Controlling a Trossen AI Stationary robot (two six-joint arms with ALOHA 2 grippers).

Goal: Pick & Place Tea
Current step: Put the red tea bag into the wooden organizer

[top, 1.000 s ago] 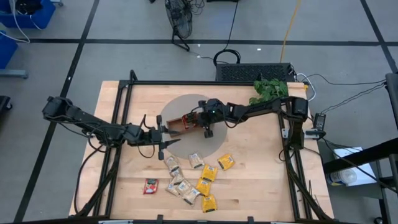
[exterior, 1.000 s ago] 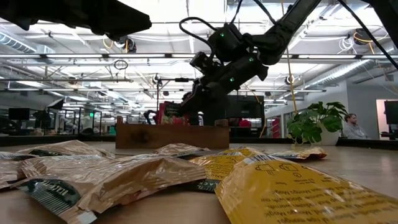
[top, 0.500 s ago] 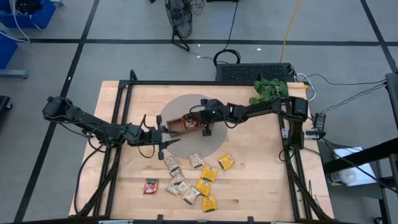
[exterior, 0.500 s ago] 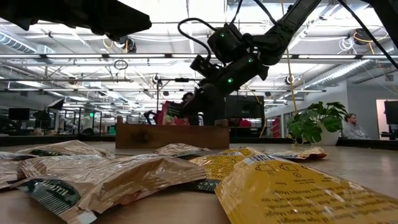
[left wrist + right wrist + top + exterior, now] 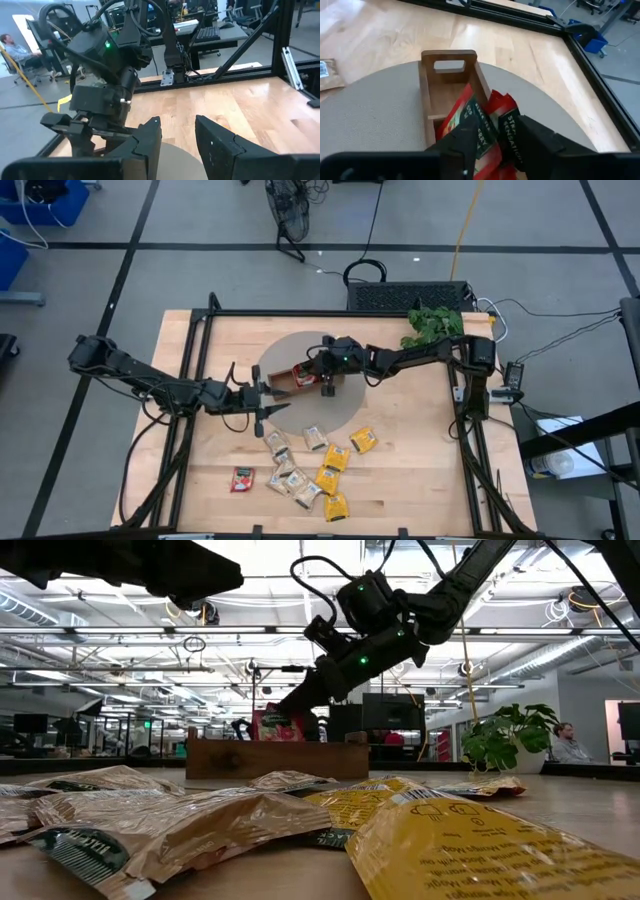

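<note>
A long wooden tray [image 5: 290, 377] lies on a round grey mat [image 5: 345, 405]. Two red tea sachets [image 5: 470, 117] stand on edge in the tray's compartment nearest my right gripper. My right gripper [image 5: 497, 132] hangs open just above that end, slanting down from the table's right, with a finger on each side of one red sachet's top [image 5: 502, 107]. More tea sachets [image 5: 310, 465], beige, yellow and one red [image 5: 242, 479], lie flat near the table's front edge. My left gripper [image 5: 262, 398] waits left of the tray, open, with nothing between its fingers [image 5: 150, 137]. My right gripper has one finger [image 5: 465, 142] on each side of the upper edge of a red sachet [image 5: 506, 125], coming from above at a slant. The sachet stands in the tray. Whether the fingers touch it I cannot tell.
A green plant [image 5: 432, 325] sits at the far right of the table. A black frame rail [image 5: 300, 313] runs along the far edge and down both sides. The nearest beige sachets reach the mat's front edge. A seated person [image 5: 568, 743] shows in the room beyond.
My right gripper has risen a little and has tipped so its body stands higher in the low view. The red sachet below it now stands in the tray.
</note>
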